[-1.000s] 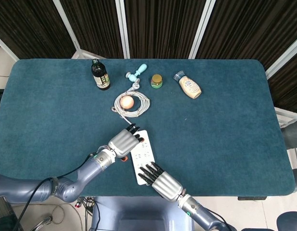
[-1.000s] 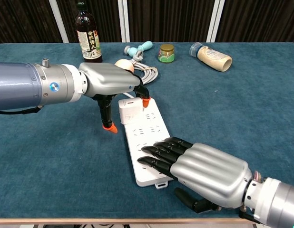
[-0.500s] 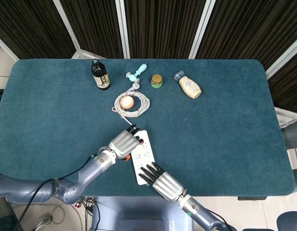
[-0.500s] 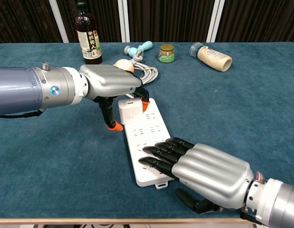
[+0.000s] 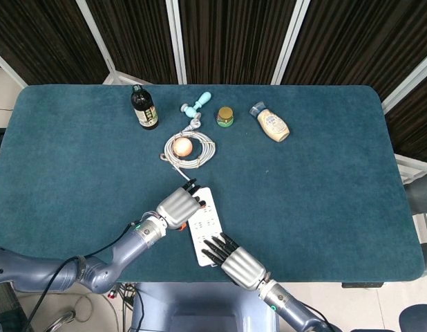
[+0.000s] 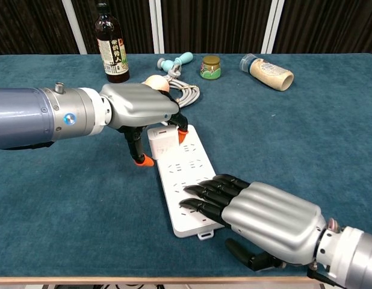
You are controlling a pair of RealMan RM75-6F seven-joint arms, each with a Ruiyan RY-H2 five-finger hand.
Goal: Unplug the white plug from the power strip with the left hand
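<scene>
The white power strip (image 5: pixel 206 223) (image 6: pixel 187 177) lies near the table's front edge. The white plug (image 6: pixel 164 141) is seated in its far end. My left hand (image 5: pixel 176 206) (image 6: pixel 136 106) arches over the plug from the left. Its orange-tipped thumb is at the plug's left side and a finger is at the right side, pinching it. My right hand (image 5: pixel 235 260) (image 6: pixel 265 218) lies palm down, and its dark fingertips (image 6: pixel 201 195) press on the near end of the strip. In the head view the plug is mostly hidden under the left hand.
A coiled white cable (image 5: pixel 193 150) (image 6: pixel 187 91) with a peach ball (image 5: pixel 182 146) lies just beyond the strip. Along the back stand a dark bottle (image 5: pixel 144 108) (image 6: pixel 111 45), a teal tool (image 5: pixel 196 105), a small jar (image 5: pixel 225 116) and a lying squeeze bottle (image 5: pixel 271 123) (image 6: pixel 268 71).
The left thumb has moved in toward the plug's left side. The right hand has slid slightly back toward the near end of the strip. The plug remains seated.
</scene>
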